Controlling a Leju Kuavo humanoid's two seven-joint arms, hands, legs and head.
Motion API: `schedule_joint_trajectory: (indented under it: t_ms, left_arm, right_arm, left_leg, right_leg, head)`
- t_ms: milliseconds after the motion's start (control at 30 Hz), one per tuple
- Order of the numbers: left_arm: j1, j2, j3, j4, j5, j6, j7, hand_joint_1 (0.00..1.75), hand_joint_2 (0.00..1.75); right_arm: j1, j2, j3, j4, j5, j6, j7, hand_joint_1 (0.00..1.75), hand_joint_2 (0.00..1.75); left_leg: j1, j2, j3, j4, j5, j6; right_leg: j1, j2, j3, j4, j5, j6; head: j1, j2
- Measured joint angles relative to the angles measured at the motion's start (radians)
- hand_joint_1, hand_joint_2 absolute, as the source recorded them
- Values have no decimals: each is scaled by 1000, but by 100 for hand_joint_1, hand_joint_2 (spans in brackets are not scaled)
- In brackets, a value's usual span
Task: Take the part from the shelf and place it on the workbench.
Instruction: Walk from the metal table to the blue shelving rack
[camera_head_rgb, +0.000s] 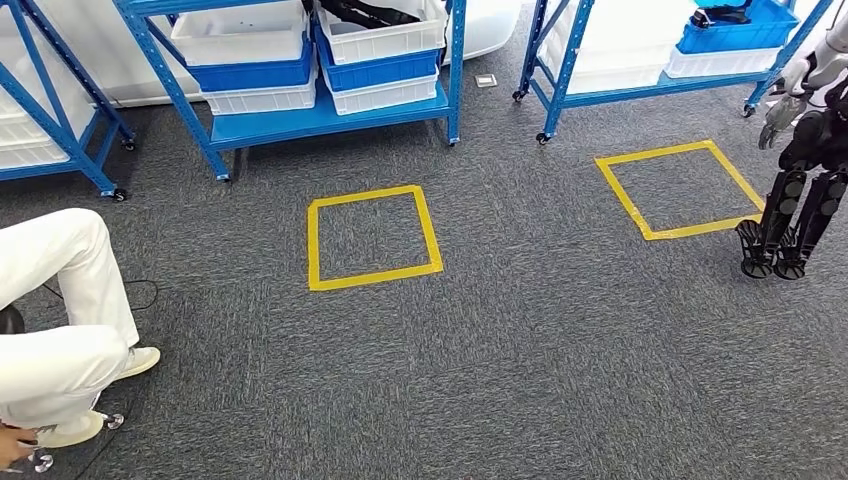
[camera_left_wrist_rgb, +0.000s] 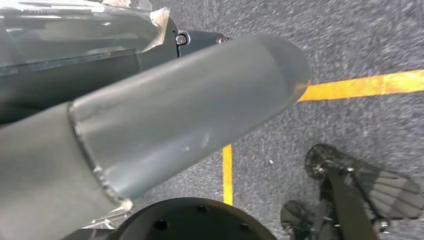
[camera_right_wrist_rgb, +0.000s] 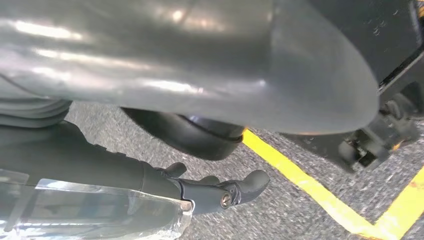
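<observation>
On the blue shelf (camera_head_rgb: 320, 120), stacked bins (camera_head_rgb: 255, 60) hold dark parts (camera_head_rgb: 365, 12).

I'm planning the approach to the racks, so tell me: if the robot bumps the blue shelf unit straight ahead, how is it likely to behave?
The blue shelf unit stands on small caster wheels, so a push would probably roll it rather than tip it. The stacked white and blue bins on it likely add weight low down, steadying it. Its metal frame looks stiff, unlikely to flex.

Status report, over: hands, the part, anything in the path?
Right hand empty, fingers loose; left hand grip unclear. Dark part sits in a shelf bin, not taken. Seated person left, second robot right.
</observation>
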Motion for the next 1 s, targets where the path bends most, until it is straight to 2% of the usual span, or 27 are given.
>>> schedule_joint_trajectory:
  t_ms: [33, 100, 133, 167, 200, 233, 267, 333, 367, 400, 467, 500, 533, 600, 633, 667, 700, 733, 767, 800, 833, 867, 900, 967, 1000]
  left_arm:
    - [1, 0, 1, 0, 0, -3, -1, 0, 0]
    - [0, 1, 1, 0, -2, -14, -5, 0, 0]
    - [-1, 1, 1, 0, -4, -21, -6, 0, 0]
    - [-1, 2, 1, 0, -5, -28, -7, 0, 0]
    - [0, 2, 1, 0, -8, -33, -6, 0, 0]
    - [2, 4, 1, 0, -10, -39, -6, 0, 0]
    - [3, 6, 1, 0, -13, -46, -6, 0, 0]
    - [1, 9, 1, 0, -16, -56, -7, 0, 0]
    - [-1, 11, 1, 0, -16, -60, -7, 0, 0]
    - [-3, 12, 0, 0, -16, -61, -8, 0, 0]
    - [-4, 14, 0, 0, -16, -63, -8, 0, 0]
    - [-4, 14, 0, 0, -16, -63, -8, 0, 0]
    - [-4, 14, 0, 0, -16, -63, -8, 0, 0]
    - [-5, 15, 0, 0, -16, -63, -8, 0, 0]
    - [-6, 15, 0, 0, -17, -65, -8, 0, 0]
    - [-5, 15, 0, 0, -19, -67, -8, 0, 0]
    - [-4, 15, 0, 0, -21, -70, -8, 0, 0]
    - [-2, 16, 0, 0, -23, -74, -8, 0, 0]
    - [0, 16, 0, 0, -26, -78, -9, 0, 0]
    - [1, 17, 0, 0, -27, -84, -11, 0, 0]
    - [2, 18, 0, 0, -28, -91, -13, 0, 0]
    - [4, 20, 0, 0, -31, -97, -16, 0, 0]
    - [5, 22, 0, 0, -32, -103, -20, 0, 0]
    - [6, 25, 0, 0, -30, -109, -26, 0, 0]
    - [6, 26, 0, 0, -25, -110, -31, 0, 0]
  right_arm:
    - [1, 0, -1, 0, -1, -1, 0, 0, 0]
    - [5, 0, -2, 0, -4, -3, 0, 0, 0]
    - [8, -2, -2, 0, -6, -3, 0, 0, 0]
    - [11, -3, -3, 1, -8, -3, 0, 0, 0]
    - [13, -4, -4, 1, -10, -3, 0, 0, 0]
    - [13, -5, -5, 1, -13, -3, 0, 0, 0]
    - [12, -5, -7, 1, -15, -3, 0, 0, 0]
    - [12, -5, -9, 2, -19, -3, 0, 0, 0]
    - [12, -6, -10, 2, -20, -3, 0, 0, 0]
    - [12, -7, -10, 2, -20, -3, 0, 0, 0]
    - [11, -8, -10, 1, -21, -2, 0, 0, 0]
    - [11, -8, -10, 1, -21, -2, 0, 0, 0]
    - [11, -9, -10, 1, -21, -2, 0, 0, 0]
    - [14, -11, -11, 1, -21, -2, 0, 0, 0]
    - [16, -12, -11, 2, -22, -3, 0, 0, 0]
    - [18, -13, -11, 2, -24, -3, 1, 0, 0]
    - [20, -15, -12, 3, -26, -6, 1, 0, 0]
    - [22, -16, -15, 3, -30, -13, 0, 0, 0]
    - [22, -17, -19, 4, -34, -20, -1, 0, 0]
    - [21, -18, -23, 4, -38, -27, -3, 0, 0]
    - [19, -18, -28, 4, -42, -31, -3, 0, 0]
    - [17, -17, -32, 4, -45, -33, -2, 0, 0]
    - [16, -17, -35, 4, -47, -35, 0, 0, 0]
    - [16, -15, -40, 4, -48, -38, 3, 0, 0]
    - [16, -15, -41, 4, -47, -37, 4, 0, 0]
  left_leg:
    - [0, 26, -13, 26, -18, -4]
    - [-1, 86, -65, 138, -80, -10]
    - [0, 100, -97, 203, -108, -13]
    - [1, 108, -121, 252, -123, -15]
    - [2, 113, -128, 266, -119, -15]
    - [2, 118, -116, 243, -99, -13]
    - [1, 127, -85, 186, -68, -9]
    - [-5, 176, -15, 56, -22, 3]
    - [-10, 195, 6, 17, -13, 9]
    - [-14, 204, 14, 2, -13, 13]
    - [-16, 179, 14, -4, -8, 22]
    - [-13, 166, 16, -12, -2, 26]
    - [-9, 153, 19, -20, 5, 32]
    - [-3, 125, 19, -28, 14, 39]
    - [-2, 110, 16, -28, 16, 42]
    - [-2, 92, 14, -28, 17, 42]
    - [-2, 77, 13, -27, 18, 41]
    - [-2, 64, 13, -27, 19, 40]
    - [-1, 52, 14, -26, 20, 38]
    - [-1, 44, 14, -24, 20, 35]
    - [-3, 38, 14, -21, 18, 30]
    - [-5, 33, 13, -18, 17, 25]
    - [-6, 31, 13, -16, 15, 18]
    - [-4, 30, 12, -16, 13, 7]
    - [-2, 38, 9, -12, 9, 2]
  right_leg:
    - [-2, -11, 1, -2, 2, -9]
    - [2, -37, 1, -3, 2, -23]
    - [5, -51, 1, -2, 0, -27]
    - [8, -66, 1, -2, -1, -29]
    - [10, -79, 1, -2, -2, -30]
    - [12, -91, 1, -2, -3, -31]
    - [13, -102, 3, -2, -4, -31]
    - [19, -121, 8, -2, -8, -28]
    - [22, -130, 10, -2, -11, -24]
    - [24, -139, 13, -3, -13, -19]
    - [26, -158, 17, -6, -15, -10]
    - [25, -150, 17, -1, -20, -5]
    - [25, -129, 11, 16, -32, -2]
    - [18, -64, -34, 116, -81, -4]
    - [17, -46, -66, 182, -109, -6]
    - [14, -37, -93, 238, -128, -5]
    - [13, -34, -106, 262, -131, 1]
    - [10, -32, -102, 248, -117, 9]
    - [7, -30, -80, 198, -90, 20]
    - [4, -26, -49, 128, -58, 29]
    - [2, -22, -25, 64, -31, 33]
    - [2, -18, -8, 20, -13, 31]
    - [4, -15, -2, -2, -5, 24]
    - [6, -16, -1, -4, 0, 7]
    - [4, -18, 1, -6, 2, 0]
  head:
    - [-4, 0]
    - [-10, 0]
    - [-11, 0]
    - [-10, 0]
    - [-11, 0]
    - [-11, 0]
    - [-11, 0]
    - [-10, 0]
    - [-9, 0]
    - [-8, 0]
    - [-8, 0]
    - [-7, 0]
    - [-6, 0]
    - [-4, 0]
    - [-3, 0]
    - [-2, 0]
    - [-2, 0]
    - [-1, 0]
    - [-1, 0]
    - [0, 0]
    - [1, 0]
    - [1, 0]
    - [1, 0]
    - [-1, 0]
    - [0, 0]
